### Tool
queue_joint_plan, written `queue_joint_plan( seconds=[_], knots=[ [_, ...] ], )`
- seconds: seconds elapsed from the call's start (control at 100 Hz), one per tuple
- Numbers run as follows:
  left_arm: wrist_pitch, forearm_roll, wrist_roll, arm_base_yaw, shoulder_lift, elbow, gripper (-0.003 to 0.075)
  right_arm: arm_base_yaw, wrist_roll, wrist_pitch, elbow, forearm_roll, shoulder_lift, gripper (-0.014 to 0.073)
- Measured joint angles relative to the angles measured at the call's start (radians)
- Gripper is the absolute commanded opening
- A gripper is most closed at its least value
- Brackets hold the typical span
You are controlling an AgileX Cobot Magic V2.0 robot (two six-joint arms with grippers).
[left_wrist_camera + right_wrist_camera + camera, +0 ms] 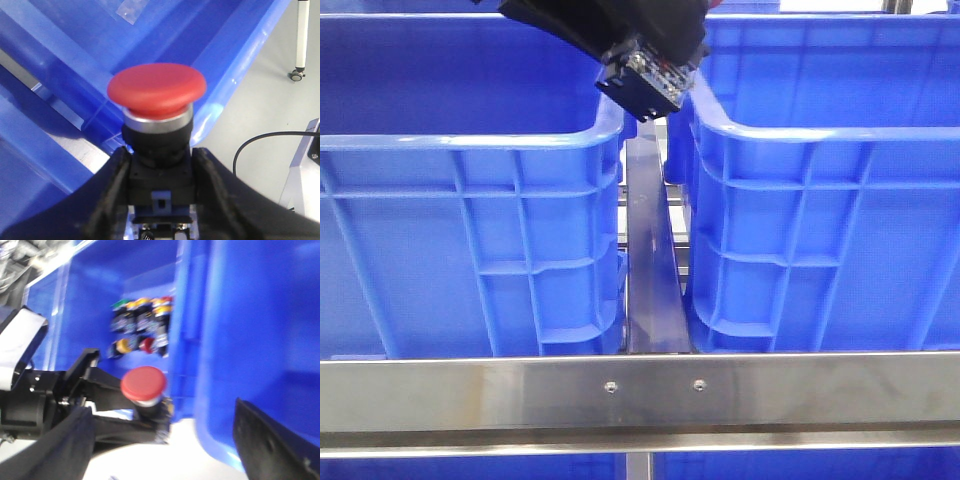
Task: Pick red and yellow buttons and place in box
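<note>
My left claw [160, 200] is closed around the black body of a red button [156, 90], its mushroom cap pointing away from my wrist and clear of both fingers [112, 190]. In the front view the claw hangs above the gap between the two blue crates, at about twelve o'clock over the steel rail [650, 270] that runs between them. My right claw [165, 440] is spread wide with nothing in it, hovering over the same gap and watching.

Through the right wrist camera I see a small cluster of buttons [142, 325] with red, yellow and green caps lying on the floor of one crate [100, 300], at about twelve o'clock from the button I hold. I cannot tell for certain which crate is the box, so I judge it is the other one [820, 140].

To do this step well, I should carry the button fully past the thick rim, not release above the gap, where it could fall onto the rail. Lowering it well inside before opening should keep it from bouncing. I should open slowly and evenly, since the grip sits on the body only.
</note>
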Motion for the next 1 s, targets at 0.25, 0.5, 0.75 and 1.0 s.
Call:
queue_joint_plan(
  seconds=[0.25,0.5,0.75,1.0],
  knots=[
    [0.0,0.0,0.0,0.0,0.0,0.0,0.0157,0.141,-0.056,-0.065,0.0,0.06,0.118,0.0589],
    [0.0,0.0,0.0,0.0,0.0,0.0,0.0157,0.218,-0.071,-0.133,0.0,0.096,0.164,0.0589],
    [0.0,0.0,0.0,0.0,0.0,0.0,0.0157,0.257,-0.115,-0.171,-0.001,0.161,0.197,0.0587],
    [0.0,0.0,0.0,0.0,0.0,0.0,0.0157,0.261,-0.129,-0.186,-0.001,0.169,0.206,0.0252]
  ],
)
